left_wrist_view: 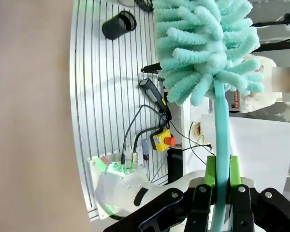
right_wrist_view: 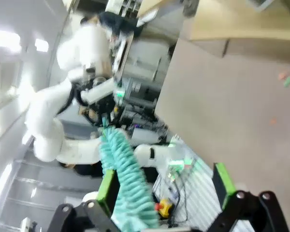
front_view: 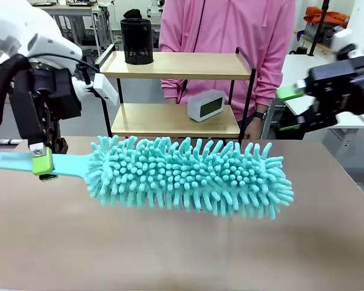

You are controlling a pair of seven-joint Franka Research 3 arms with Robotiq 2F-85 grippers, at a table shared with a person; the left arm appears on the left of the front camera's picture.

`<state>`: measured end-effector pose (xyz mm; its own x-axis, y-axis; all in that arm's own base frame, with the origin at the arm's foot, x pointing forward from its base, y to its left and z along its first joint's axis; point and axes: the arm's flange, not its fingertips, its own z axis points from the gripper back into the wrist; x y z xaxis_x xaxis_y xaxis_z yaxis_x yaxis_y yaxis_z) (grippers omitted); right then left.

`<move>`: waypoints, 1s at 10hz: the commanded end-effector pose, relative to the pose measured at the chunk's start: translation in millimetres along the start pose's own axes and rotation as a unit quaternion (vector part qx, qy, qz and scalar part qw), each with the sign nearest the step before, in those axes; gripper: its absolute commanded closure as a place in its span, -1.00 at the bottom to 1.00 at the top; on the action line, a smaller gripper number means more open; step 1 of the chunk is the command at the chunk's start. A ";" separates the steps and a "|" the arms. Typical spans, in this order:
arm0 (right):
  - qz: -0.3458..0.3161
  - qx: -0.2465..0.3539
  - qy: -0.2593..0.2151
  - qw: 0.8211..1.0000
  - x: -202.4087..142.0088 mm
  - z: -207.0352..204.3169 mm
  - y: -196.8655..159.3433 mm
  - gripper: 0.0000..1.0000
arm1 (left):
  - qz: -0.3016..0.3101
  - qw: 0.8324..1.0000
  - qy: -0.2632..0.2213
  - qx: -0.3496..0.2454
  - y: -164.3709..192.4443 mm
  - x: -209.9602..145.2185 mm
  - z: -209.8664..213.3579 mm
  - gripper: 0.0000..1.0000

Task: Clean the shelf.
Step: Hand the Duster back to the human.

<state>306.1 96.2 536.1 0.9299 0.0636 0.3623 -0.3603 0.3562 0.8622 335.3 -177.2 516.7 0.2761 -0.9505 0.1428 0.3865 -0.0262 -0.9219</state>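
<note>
Duster: teal microfibre duster [front_view: 191, 177] hangs level over the beige worktop [front_view: 182, 248], nearest to me
Left tool: left tool [front_view: 43, 162] clamped on the duster's handle, green pads tight on it
Right tool: right tool [front_view: 291, 92] raised off to the side, jaws wide, holding nothing
Shelf: shelf [front_view: 176, 65] stands past the worktop's far edge, before a person in pink
On shelf: black mesh cup [front_view: 136, 41] up top, white clock [front_view: 205, 104] below
Progress: duster not yet touching either board; wiping looks all still to do
Writing: none readable
</note>
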 end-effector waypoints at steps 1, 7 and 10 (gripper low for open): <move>-0.009 0.012 0.044 0.999 -49.5 -31.6 3.6 -1.00 | 0.005 1.000 0.003 -0.007 -11.6 -9.0 23.3 0.75; -0.015 0.082 0.258 0.962 -76.3 -69.7 -7.5 -1.00 | -0.004 1.000 0.003 -0.013 -10.4 -13.3 22.1 0.75; -0.008 0.087 0.267 0.960 -78.0 -72.6 -6.0 -1.00 | -0.008 1.000 0.000 -0.015 -9.6 -14.3 22.1 0.75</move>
<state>258.9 164.0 487.6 0.8293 0.5445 0.1257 -0.2843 0.2173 0.9338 340.7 -173.0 509.5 0.2804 -0.9465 0.1597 0.3654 -0.0486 -0.9296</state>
